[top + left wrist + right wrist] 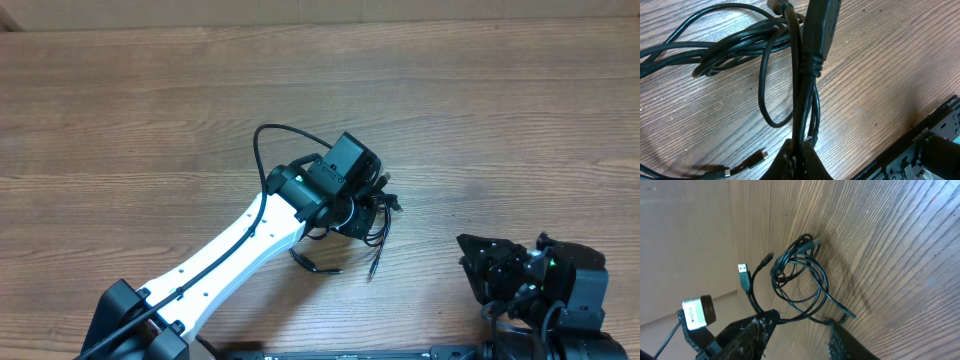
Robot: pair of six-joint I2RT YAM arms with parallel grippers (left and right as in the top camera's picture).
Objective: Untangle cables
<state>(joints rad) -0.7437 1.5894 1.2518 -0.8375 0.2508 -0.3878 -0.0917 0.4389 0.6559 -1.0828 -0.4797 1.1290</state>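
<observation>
The cables (378,228) hang in a knotted clump above the table (150,100), just right of centre. My left gripper (362,205) has its jaws pinched on a couple of strands below a moulded plug (822,25), while my right gripper (478,265) waits well apart at the near right, jaws part open and empty. I judge the cords light, limp and slightly slick, so loops will drag along, and I'd grip just behind a stiff plug end, not mid-strand.
</observation>
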